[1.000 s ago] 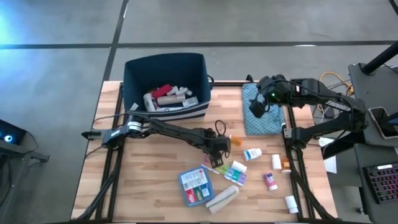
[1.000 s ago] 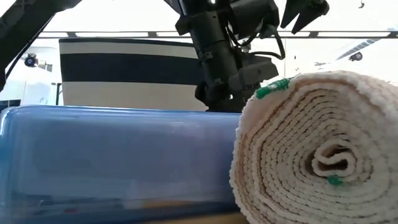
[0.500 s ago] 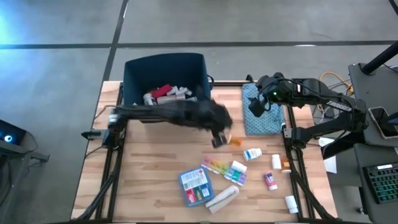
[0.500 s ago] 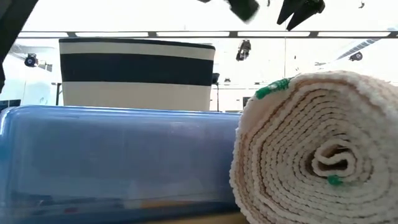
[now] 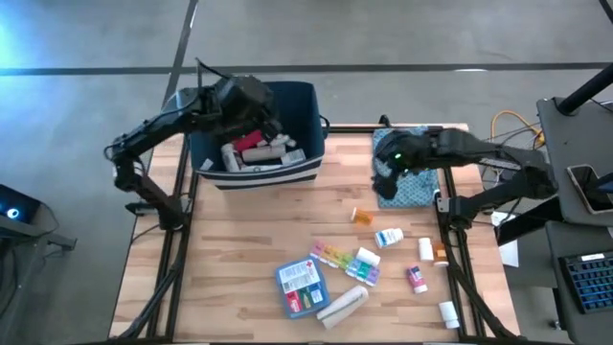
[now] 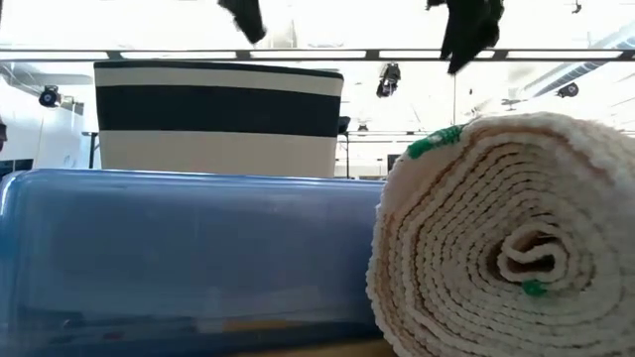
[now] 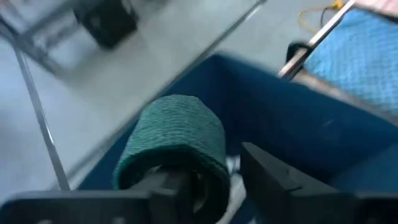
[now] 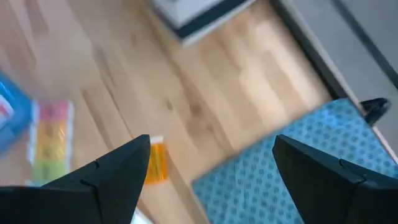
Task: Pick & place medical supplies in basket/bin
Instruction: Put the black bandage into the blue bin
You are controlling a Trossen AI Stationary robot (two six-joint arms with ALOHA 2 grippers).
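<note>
Left pincer (image 7: 211, 180), clamped on a knitted green bandage roll (image 7: 174, 140), above the soft-sided navy bin (image 5: 257, 134). Right pincer (image 8: 208, 165), fingers apart, above the teal patterned pouch (image 5: 414, 182). Loose on the slatted wooden desk (image 5: 239, 249): rainbow pill organizer (image 5: 347, 261), flat blue-red box (image 5: 302, 286), beige ribbed roll (image 6: 501, 248).

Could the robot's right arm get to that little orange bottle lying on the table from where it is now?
Probably yes. The right end effector hovers open above the teal pouch, and the orange bottle lies just beyond the pouch's edge on bare wood, with nothing standing between them.
</note>
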